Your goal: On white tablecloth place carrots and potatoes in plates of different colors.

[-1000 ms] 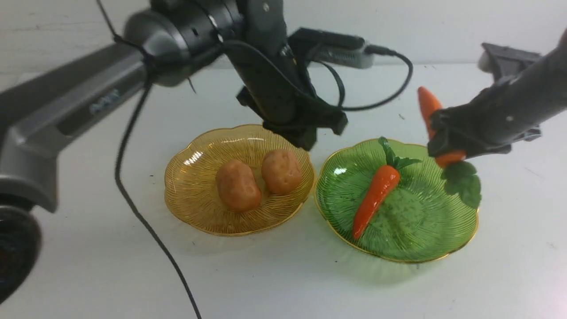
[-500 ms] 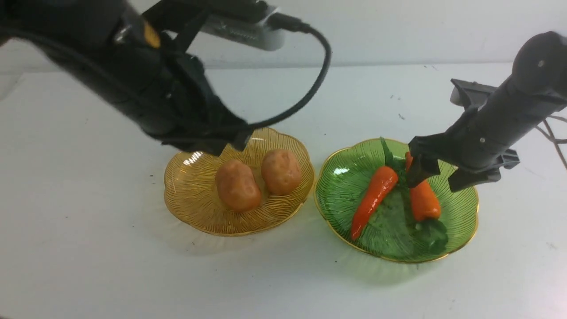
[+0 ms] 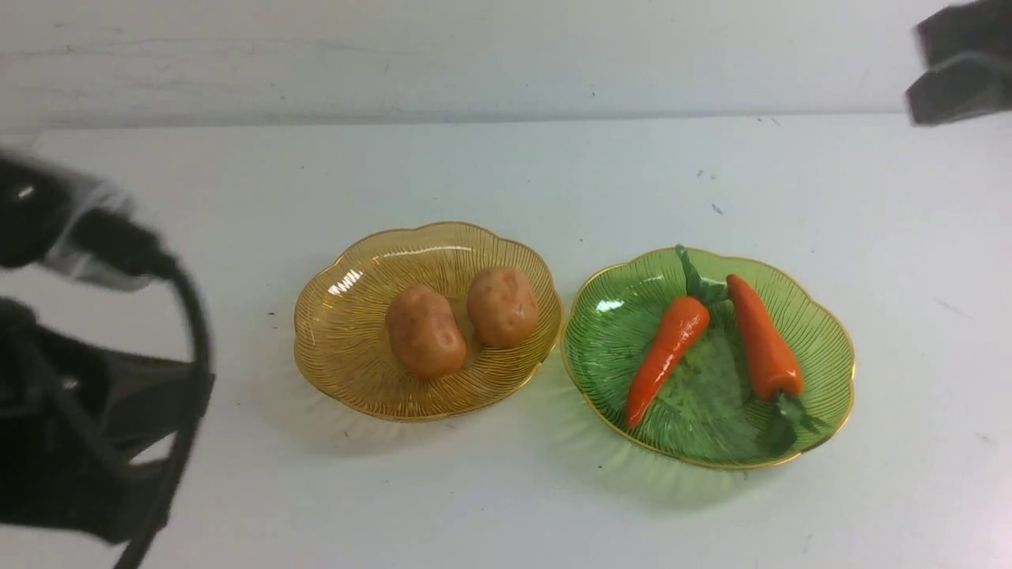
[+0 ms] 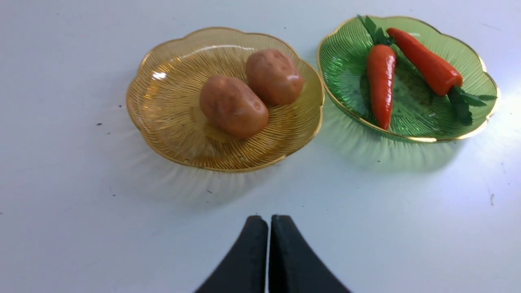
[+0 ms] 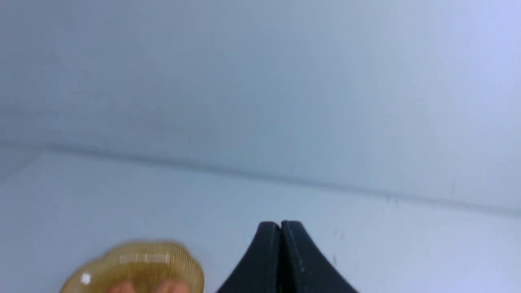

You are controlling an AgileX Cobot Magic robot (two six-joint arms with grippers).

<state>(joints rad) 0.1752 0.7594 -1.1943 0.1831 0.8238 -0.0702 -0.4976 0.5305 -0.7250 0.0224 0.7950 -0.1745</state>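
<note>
The white tablecloth carries two scalloped plates with gold rims, side by side, their edges meeting or nearly so. The amber plate lies left of the tablecloth's middle, and the green plate lies to the right of it, a little nearer the tablecloth's front edge. Two potatoes sit in the amber plate: the browner potato near its middle, and the rounder potato just beside it, toward the plate's right rim. In the green plate are two orange carrots with leafy tops. The left carrot points its tip at the plate's front left rim, its leaves toward the far rim. The right carrot lies the other way round, its tip near those leaves and its own greens near the front right rim. The left gripper is clenched with nothing in it; its arm, blurred, covers the tablecloth's left side in the front view. The right gripper is clenched too, and holds nothing. In the front view it shows only partly, blurred, above the tablecloth's far right corner, well apart from the green plate. A pale wall stands behind the tablecloth's far edge.
</note>
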